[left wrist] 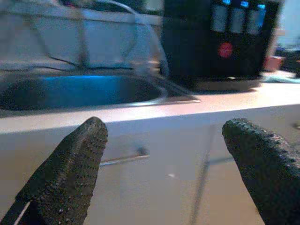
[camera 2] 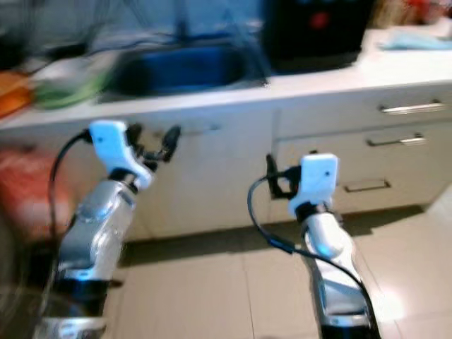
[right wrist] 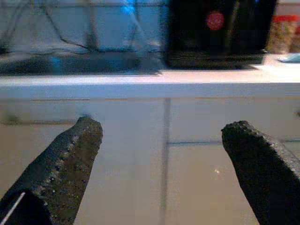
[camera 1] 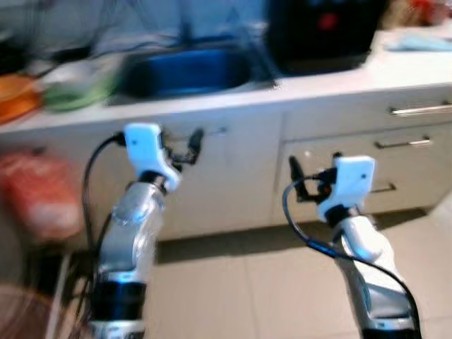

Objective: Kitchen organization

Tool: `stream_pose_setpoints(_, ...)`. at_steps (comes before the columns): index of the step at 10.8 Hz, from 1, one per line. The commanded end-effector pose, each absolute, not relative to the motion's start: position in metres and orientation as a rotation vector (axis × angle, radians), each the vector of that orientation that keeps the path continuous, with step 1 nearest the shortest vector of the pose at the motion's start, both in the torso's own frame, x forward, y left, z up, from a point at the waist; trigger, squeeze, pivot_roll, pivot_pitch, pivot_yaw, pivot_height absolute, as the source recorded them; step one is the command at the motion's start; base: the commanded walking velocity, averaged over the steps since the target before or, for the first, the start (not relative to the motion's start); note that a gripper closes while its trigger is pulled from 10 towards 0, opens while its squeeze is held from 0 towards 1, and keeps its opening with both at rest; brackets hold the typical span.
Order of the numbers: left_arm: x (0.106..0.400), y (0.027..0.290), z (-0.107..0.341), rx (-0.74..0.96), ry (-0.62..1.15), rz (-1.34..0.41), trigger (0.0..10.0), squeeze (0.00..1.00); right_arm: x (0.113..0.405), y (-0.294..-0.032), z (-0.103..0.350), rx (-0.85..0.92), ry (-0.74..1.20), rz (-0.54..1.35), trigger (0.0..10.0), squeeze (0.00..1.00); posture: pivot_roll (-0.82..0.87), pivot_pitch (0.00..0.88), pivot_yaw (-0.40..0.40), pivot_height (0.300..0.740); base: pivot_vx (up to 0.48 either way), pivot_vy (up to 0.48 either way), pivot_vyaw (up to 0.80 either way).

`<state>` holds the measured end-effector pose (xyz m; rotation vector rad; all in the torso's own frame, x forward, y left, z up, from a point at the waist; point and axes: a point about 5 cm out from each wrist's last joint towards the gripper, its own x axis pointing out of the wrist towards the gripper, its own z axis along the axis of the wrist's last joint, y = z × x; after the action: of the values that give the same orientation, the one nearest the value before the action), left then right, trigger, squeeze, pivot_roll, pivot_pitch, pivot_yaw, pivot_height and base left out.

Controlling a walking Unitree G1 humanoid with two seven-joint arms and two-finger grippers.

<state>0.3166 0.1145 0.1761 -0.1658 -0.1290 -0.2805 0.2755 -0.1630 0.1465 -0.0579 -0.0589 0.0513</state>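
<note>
left eye view showed the left tool (camera 1: 185, 145) and right tool (camera 1: 302, 176) both wide, holding nothing, raised before white cabinet doors (camera 1: 233, 183) under the white tabletop (camera 1: 395, 70) with its blue sink (camera 1: 187, 70).

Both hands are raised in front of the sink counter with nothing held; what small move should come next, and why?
Probably a short step toward the counter. The left hand and right hand are both open and empty, short of the cabinet fronts, and the sink and black appliance sit farther back on top. The head views are blurred, so it should settle before reaching.
</note>
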Motion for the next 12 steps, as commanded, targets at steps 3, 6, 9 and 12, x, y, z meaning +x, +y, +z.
stream_pose_setpoints(3,0.321,0.132,0.188,-0.114,-0.188,-0.208,10.0,0.0,0.278,-0.144,0.168,-0.025,-0.141,0.125,10.0,0.0,-0.08,0.0,0.081,0.74,0.436,0.0,0.0)
stream_pose_setpoints(6,0.327,0.136,0.197,-0.106,-0.222,-0.178,10.0,0.0,0.281,-0.134,0.189,-0.054,-0.219,0.17,10.0,0.0,-0.08,0.0,0.08,0.74,0.415,0.084,0.0)
stream_pose_setpoints(9,0.329,0.152,0.195,-0.073,-0.218,-0.113,10.0,0.0,0.281,-0.135,0.195,-0.034,-0.224,0.157,10.0,0.0,-0.09,0.0,0.088,0.74,0.403,0.261,0.0)
stream_pose_setpoints(12,0.333,0.153,0.201,-0.063,-0.243,-0.085,10.0,0.0,0.284,-0.132,0.201,-0.02,-0.235,0.138,10.0,0.0,-0.09,0.0,0.088,0.74,0.213,0.181,0.0)
